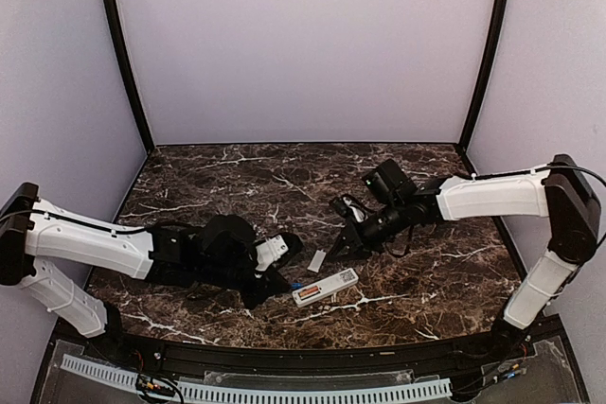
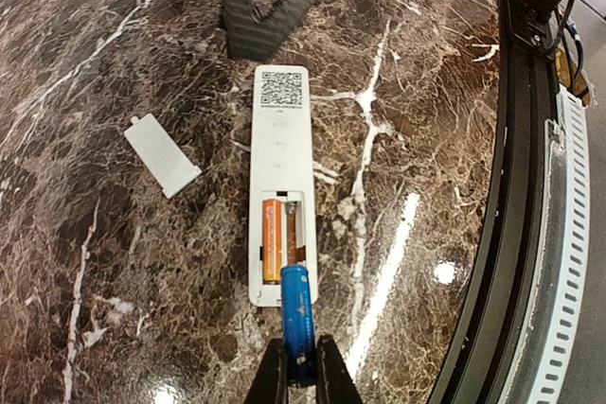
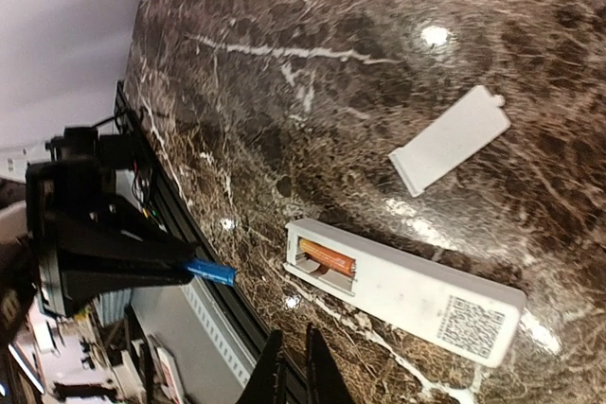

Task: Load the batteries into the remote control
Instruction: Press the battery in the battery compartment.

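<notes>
While the remote control [image 2: 280, 177] lies label side up on the marble table [image 1: 445, 272], its battery compartment is seen open at the end nearest the left arm, and 1 QR code is printed at the opposite end. 2 batteries can be counted: 1 orange battery [image 2: 273, 239] is already seated in the left slot of the compartment, and 1 blue battery [image 2: 296, 319] is clamped between the fingers of the left gripper [image 2: 299, 380], its free end reaching over the edge of the remote at the empty slot beside the orange one. Whether the blue cell touches the remote cannot be told. 1 small flat white cover [image 2: 162, 154] is seen lying on the table apart from the remote, near its middle, on the side toward the far wall. In the right wrist view the fingers of the right gripper [image 3: 295, 371] are seen drawn nearly together with nothing between them, above the table and clear of the remote. In the overhead view 2 arms are counted, the left reaching low toward the remote's end and the right held to the right of the cover.
</notes>
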